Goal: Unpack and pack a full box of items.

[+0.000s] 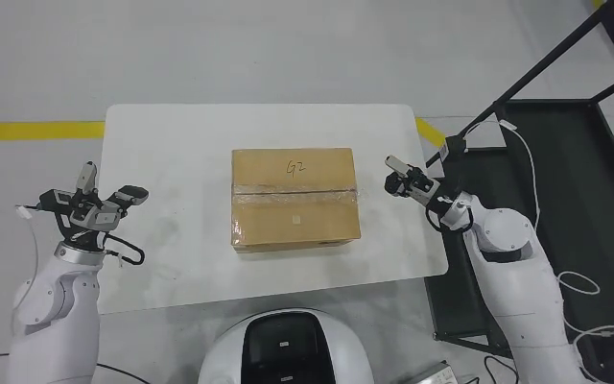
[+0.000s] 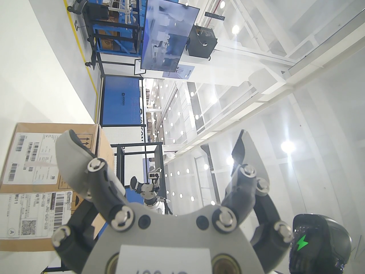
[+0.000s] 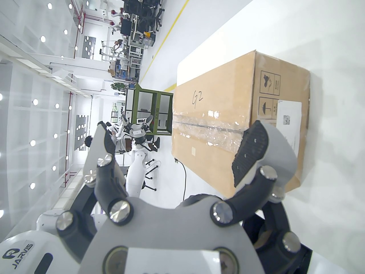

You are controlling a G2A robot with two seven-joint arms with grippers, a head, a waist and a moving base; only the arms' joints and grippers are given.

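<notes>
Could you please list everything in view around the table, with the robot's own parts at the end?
box: one, brown cardboard, middle of the table, flaps closed
tape: one strip, clear, along the box's top seam
labels: several, white, on the box's end faces
table: one, white, under the box
floor line: one, yellow, on the floor behind the table
cart: one, black, beside the table's right edge
left gripper: one, grey and black, open, at the table's left edge, apart from the box
right gripper: one, grey and black, open, near the table's right edge, apart from the box
</notes>
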